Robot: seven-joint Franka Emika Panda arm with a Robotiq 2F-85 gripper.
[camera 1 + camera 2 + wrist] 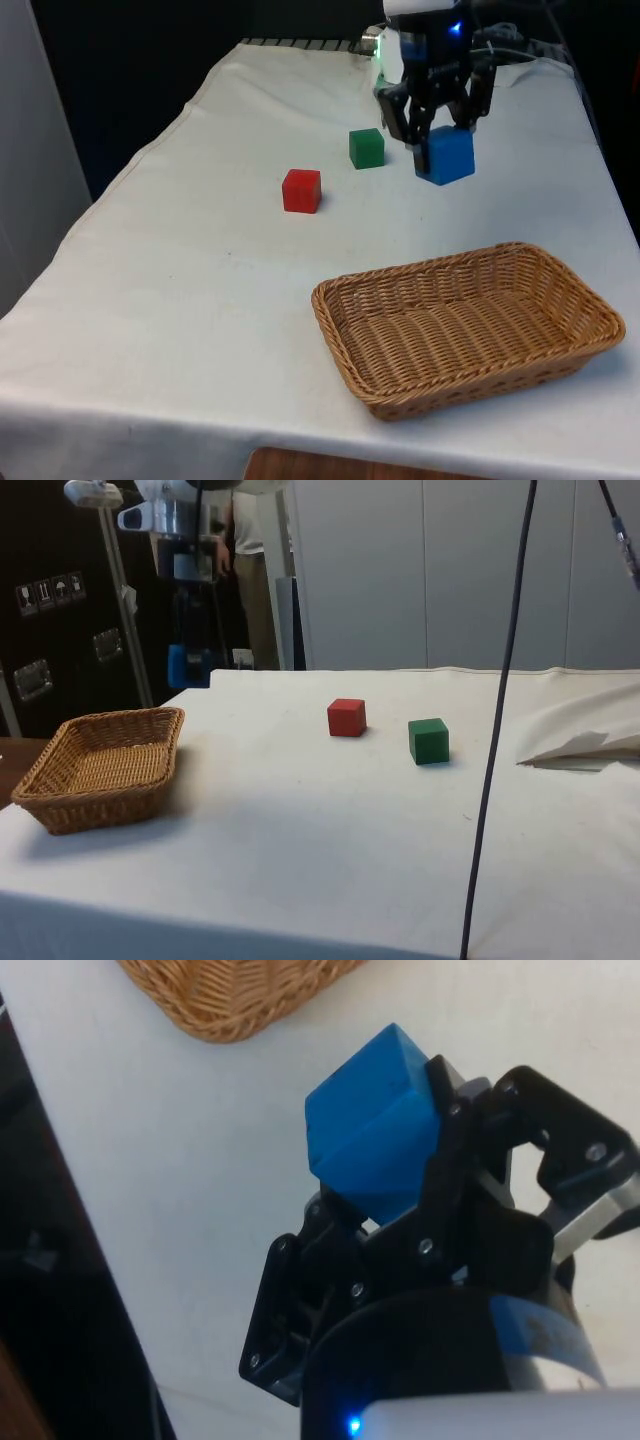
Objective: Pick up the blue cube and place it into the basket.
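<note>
Between the tool's (440, 128) fingers, the blue cube (446, 155).

So there's a red cube (301, 190) sitting left of center in the front view, and a green cube (366, 148) just up and to the right of it, apart. Both rest flat on the white cloth (200, 300). In the side view a person (250, 570) stands upper left, behind the table.
</note>
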